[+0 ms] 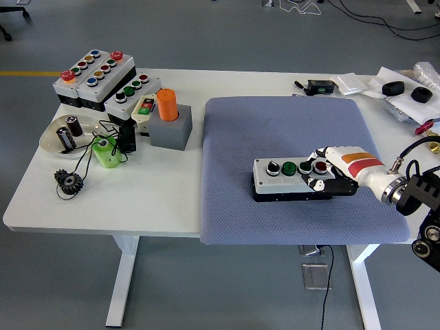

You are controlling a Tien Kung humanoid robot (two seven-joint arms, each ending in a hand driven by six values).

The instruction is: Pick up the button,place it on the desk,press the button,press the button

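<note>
A grey button box (283, 180) with a black base lies on the blue-grey mat (275, 130), right of centre. Its top carries a black selector knob (273, 167), two green buttons and a red button (320, 166) at the right end. My right hand (317, 173) reaches in from the right and covers that right end. Its fingers are curled, with fingertips (315, 163) resting on top by the red button and the thumb's tip over the box's top. The box stays flat on the mat. My left arm is out of view.
Several other button boxes (96, 72) stand at the back left, beside an orange cylinder (168, 104) on a grey block. A green cylinder (105, 151), a dish (48, 143) with parts, a gear (69, 181) and wires lie nearby. Small black items (393, 88) sit at the back right.
</note>
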